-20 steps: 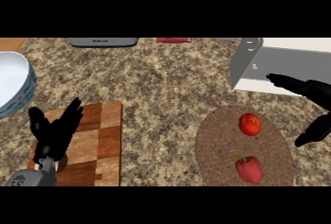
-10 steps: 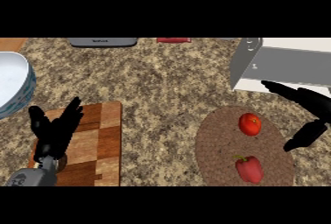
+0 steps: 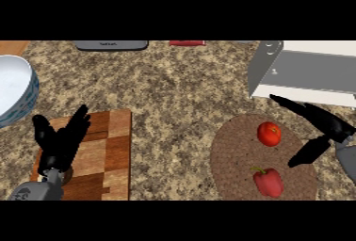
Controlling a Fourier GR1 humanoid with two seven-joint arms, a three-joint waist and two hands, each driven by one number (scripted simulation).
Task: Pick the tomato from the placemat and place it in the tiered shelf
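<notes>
The tomato (image 3: 269,133) lies on the upper half of the round brown placemat (image 3: 240,155), near the right edge of the speckled stone surface (image 3: 173,94). It is red, smooth and slightly taller than wide, its long axis running toward the far edge; a small green stem spot sits on its upper right side. Just below it on the same placemat lies a red bell pepper (image 3: 268,181), green stem pointing up and left, apart from the tomato.

The right hand (image 3: 316,127) hangs just to the tomato's right, not touching it. Its fingers are straight and spread wide open, the upper ones stretching toward the tiered shelf (image 3: 306,70), the thumb angling down over the placemat's right rim; it holds nothing.

The grey and white tiered shelf stands at the far right corner, just beyond the placemat.

The left hand (image 3: 59,141) rests open, fingers up, over a wooden cutting board (image 3: 104,155) near the left edge. A white bowl (image 3: 14,89) shows at the left edge.
</notes>
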